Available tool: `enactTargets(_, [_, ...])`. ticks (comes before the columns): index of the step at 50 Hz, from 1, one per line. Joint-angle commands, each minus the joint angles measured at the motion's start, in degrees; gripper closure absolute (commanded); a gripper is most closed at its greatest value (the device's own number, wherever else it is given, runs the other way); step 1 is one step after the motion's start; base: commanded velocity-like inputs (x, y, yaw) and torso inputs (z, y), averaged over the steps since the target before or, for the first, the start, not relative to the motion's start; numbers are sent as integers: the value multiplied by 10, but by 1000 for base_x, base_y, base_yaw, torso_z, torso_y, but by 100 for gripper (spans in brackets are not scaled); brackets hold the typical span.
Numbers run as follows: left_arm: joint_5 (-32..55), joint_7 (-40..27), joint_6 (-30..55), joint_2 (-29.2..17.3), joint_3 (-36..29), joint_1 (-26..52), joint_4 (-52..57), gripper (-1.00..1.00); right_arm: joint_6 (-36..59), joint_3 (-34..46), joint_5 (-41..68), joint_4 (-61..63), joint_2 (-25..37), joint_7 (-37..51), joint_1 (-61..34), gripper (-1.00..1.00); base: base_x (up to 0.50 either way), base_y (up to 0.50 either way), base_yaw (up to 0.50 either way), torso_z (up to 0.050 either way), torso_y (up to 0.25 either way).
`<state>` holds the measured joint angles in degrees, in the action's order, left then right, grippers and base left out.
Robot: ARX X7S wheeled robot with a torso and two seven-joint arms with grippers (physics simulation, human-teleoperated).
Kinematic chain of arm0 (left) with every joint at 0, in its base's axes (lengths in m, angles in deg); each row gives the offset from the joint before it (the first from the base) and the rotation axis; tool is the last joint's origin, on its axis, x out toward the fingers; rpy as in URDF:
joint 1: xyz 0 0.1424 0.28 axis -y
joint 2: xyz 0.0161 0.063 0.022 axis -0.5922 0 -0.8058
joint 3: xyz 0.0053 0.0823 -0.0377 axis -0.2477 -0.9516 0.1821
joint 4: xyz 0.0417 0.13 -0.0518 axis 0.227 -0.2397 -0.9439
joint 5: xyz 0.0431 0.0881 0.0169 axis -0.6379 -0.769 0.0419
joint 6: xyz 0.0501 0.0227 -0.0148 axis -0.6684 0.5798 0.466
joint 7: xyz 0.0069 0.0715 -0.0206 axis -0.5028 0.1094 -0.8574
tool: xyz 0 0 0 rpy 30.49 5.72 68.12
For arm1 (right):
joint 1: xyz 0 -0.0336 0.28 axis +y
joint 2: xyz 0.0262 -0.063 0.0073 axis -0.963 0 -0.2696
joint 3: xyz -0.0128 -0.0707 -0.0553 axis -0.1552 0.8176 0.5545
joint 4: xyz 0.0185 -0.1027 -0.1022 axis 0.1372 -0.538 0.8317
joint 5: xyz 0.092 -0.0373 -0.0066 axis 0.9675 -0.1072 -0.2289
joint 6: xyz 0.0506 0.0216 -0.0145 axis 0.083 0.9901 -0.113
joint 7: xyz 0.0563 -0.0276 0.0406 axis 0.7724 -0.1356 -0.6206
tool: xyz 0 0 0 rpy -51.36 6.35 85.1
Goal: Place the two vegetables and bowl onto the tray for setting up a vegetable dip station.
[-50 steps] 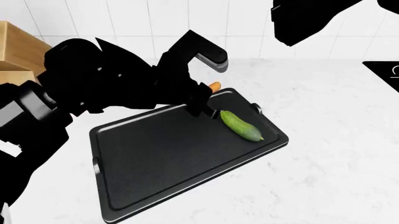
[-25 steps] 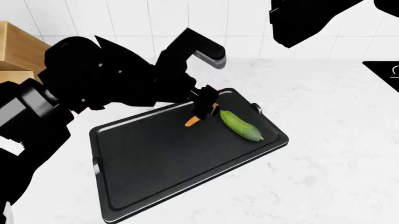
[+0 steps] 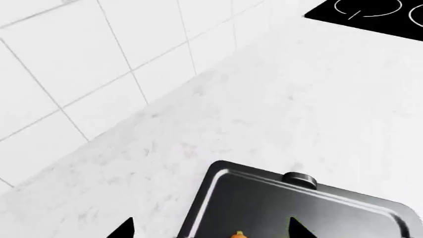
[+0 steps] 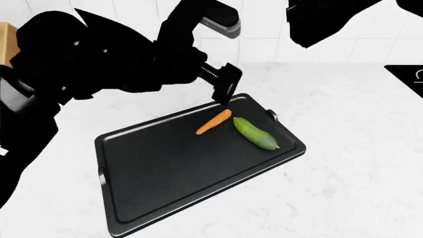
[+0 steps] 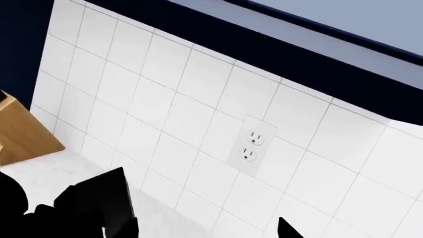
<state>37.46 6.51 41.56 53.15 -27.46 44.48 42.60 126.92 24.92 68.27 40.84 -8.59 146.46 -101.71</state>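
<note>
Lying nearest the robot on a white speckled countertop (image 4: pixel 343 188) is the flat black tray (image 4: pixel 158 173), set at an angle, with a raised rim and a small handle at each short end. Toward its far end rest both vegetables: the small orange carrot (image 4: pixel 214 122) and, just beside it on the robot's right, the bumpy green cucumber (image 4: pixel 255 133). The two are close together but do not appear to touch.

Above the tray's far edge hangs the left gripper (image 4: pixel 225 89), lifted clear of the carrot and holding nothing. In the left wrist view its two dark fingertips (image 3: pixel 300 229) stand spread apart, with the carrot's tip (image 3: pixel 238 234) showing between them at the frame's edge and the tray's end handle (image 3: pixel 299 179) beyond.

Farther back, the right arm (image 4: pixel 324 20) is raised high against the white tiled wall (image 4: pixel 264 29). Its wrist camera looks at the tiles and a white wall outlet (image 5: pixel 251 145); only slivers of its fingers show, so whether that gripper is parted or closed cannot be told.

A black stovetop (image 4: pixel 406 74) with white ring marks sits at the far right of the counter. The bowl does not appear in any view.
</note>
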Motion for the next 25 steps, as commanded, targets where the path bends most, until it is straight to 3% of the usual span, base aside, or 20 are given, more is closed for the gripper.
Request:
enactTargets(1, [40, -123, -3, -49, 64, 51, 119, -100, -21, -19, -67, 6, -1, -20, 18, -100, 0, 0, 0, 0, 0])
enactTargets(8, [119, -283, -10, -120, 136, 71, 270, -100, -52, -27, -134, 6, 1, -24, 52, -100, 0, 0, 0, 0, 0])
enactTargets(18, [194, -469, -49, -187, 200, 75, 377, -100, -106, -41, -242, 28, -11, -29, 86, -100, 0, 0, 0, 0, 0])
enactTargets(25, [178, -509, -69, -190, 211, 76, 392, -100, -113, -27, -310, 56, -37, -48, 86, -100, 0, 0, 0, 0, 0])
